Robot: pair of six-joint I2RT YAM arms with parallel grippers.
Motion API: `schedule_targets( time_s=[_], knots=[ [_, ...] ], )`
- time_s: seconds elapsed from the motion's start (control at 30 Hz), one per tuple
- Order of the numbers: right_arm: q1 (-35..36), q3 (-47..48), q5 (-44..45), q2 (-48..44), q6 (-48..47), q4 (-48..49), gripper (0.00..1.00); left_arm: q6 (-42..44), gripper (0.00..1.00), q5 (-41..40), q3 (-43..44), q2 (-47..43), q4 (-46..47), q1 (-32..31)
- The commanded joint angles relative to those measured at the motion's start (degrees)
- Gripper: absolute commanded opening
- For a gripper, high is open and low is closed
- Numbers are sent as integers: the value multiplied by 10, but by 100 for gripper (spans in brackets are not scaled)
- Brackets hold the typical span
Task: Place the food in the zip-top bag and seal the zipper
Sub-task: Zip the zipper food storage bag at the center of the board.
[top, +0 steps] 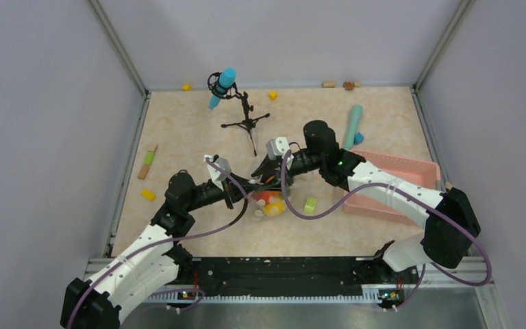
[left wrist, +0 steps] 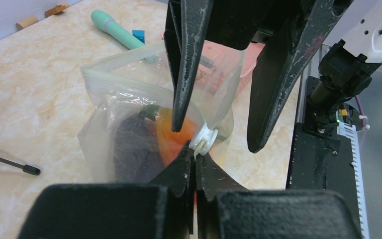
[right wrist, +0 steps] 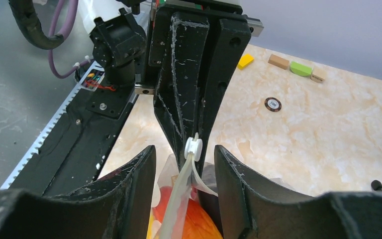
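Zip-top bag (left wrist: pixel 124 107) right at tips of L gripper (left wrist: pixel 195 152), clear body spreading away beyond and below them; can't tell if bottom rests on table (top: pixel 192 137). Holds food (left wrist: pixel 171 134): orange pc just past L tips, dark purple lump beside it, yellow bit visible from top cam. Zipper (right wrist: pixel 176 204) runs as pale strip up btwn R fingers (right wrist: pixel 129 191) and ends at white slider (right wrist: pixel 194 146). L fingers (left wrist: pixel 179 172) pressed together, no gap, pinching that slider. R gripper (right wrist: pixel 185 152) spread, one finger each side of zipper strip, neither seen touching plastic. Faces L gripper head-on, w/ slider and L tips sitting btwn R fingers.

Further out:
- Lime-green block (top: pixel 310 204) near bag, off to side of R fingers, on table.
- Pink basket (top: pixel 397 179) behind R gripper, under R forearm, well apart from tips.
- Teal tube (left wrist: pixel 117 29) beyond L tips, past bag, w/ small blue block (left wrist: pixel 138 35) just beside it.
- Two wooden blocks (left wrist: pixel 54 9) farther still, near wall.
- Mic stand (top: pixel 246 116) w/ blue mic, off to side of both grippers, one leg reaching toward L fingers' side.
- Beyond R tips, behind L gripper: yellow block (right wrist: pixel 245 60), green-and-wood stick (right wrist: pixel 298 68), dark round disc (right wrist: pixel 273 103), all well apart from bag.
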Motion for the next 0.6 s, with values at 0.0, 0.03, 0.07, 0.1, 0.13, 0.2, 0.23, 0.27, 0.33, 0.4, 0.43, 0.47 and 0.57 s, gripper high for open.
schedule_targets(
  time_s=[0.0, 0.03, 0.07, 0.1, 0.13, 0.2, 0.23, 0.27, 0.33, 0.4, 0.43, 0.47, 0.57],
  knots=[
    [15, 24, 3, 1, 0, 20, 42, 2, 0, 3, 26, 3, 13, -4],
    [16, 25, 8, 3, 0, 18, 39, 2, 0, 3, 27, 4, 14, -3],
    [16, 27, 13, 3, 0, 15, 36, 2, 0, 3, 27, 4, 13, -3],
    [16, 28, 18, 3, 1, 15, 34, 2, 0, 2, 27, 4, 12, -4],
    [16, 29, 22, 4, 4, 17, 32, 3, 0, 1, 27, 3, 10, -4],
    [16, 28, 20, 6, 8, 19, 28, 4, 0, -5, 27, 3, 4, -4],
    [16, 29, 20, 7, 9, 19, 24, 5, 0, -7, 27, 2, 4, -4],
    [17, 30, 20, 7, 8, 18, 20, 5, 0, -7, 27, 0, 4, -4],
    [17, 32, 22, 10, 6, 13, 12, 4, 0, -7, 27, -3, 4, -5],
    [17, 38, 25, 15, -3, 2, 11, 2, 0, -6, 26, -5, 5, -5],
    [17, 41, 25, 18, -8, -5, 10, 0, 0, -8, 26, -8, 5, -5],
    [17, 43, 27, 21, -14, -11, 9, -2, 0, -11, 26, -10, 3, -5],
    [17, 50, 38, 31, -40, -27, 0, -3, 0, -22, 22, -19, 3, -6]
  ],
)
